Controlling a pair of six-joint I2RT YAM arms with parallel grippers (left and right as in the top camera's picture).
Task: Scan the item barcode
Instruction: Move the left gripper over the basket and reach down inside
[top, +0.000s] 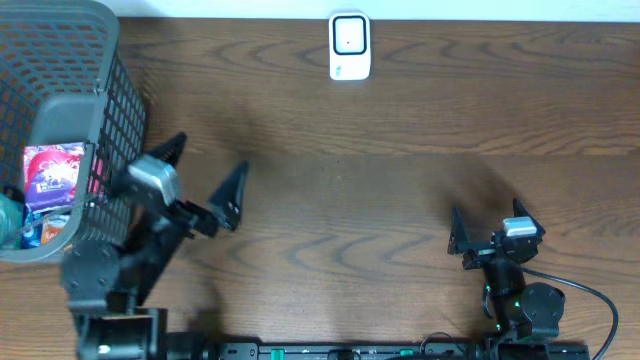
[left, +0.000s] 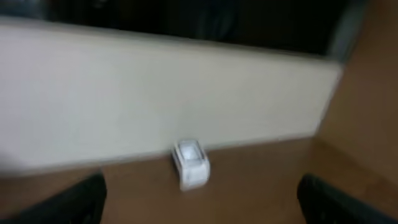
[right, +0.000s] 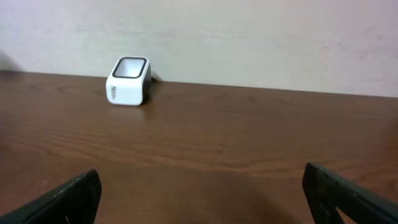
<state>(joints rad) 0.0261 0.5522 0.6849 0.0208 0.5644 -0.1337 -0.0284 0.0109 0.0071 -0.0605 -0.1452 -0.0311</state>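
- Overhead view is showing the item to scan, probably the purple and red packet (top: 52, 170), lying inside the dark mesh basket (top: 110, 60) at the upper left of the frame. Other wrappers are crowding just below it.
- The white scanner (top: 349, 45) is sitting at the top centre of the brown worktop (top: 380, 200), well apart from the basket.
- The left gripper (top: 213, 152) is hovering just beside the basket's right wall, spread wide and carrying nothing. The right gripper (top: 485, 207) is waiting at the lower right, equally wide and empty.
- Left wrist view is coming through blurred. The scanner (left: 189, 163) is showing at lower centre against a pale wall, with both dark fingers (left: 74, 202) sitting far apart in the bottom corners and nothing between them.
- Right wrist view is looking sharply across the bare worktop to the scanner (right: 129, 82) at the upper left. Its fingers (right: 68, 199) are also standing wide with nothing held.
- The packet is looking light, soft and crinkly, with slick film likely to slip, so I am judging a pinch across a flat sealed edge to be safest. Which face is carrying the barcode cannot be told.
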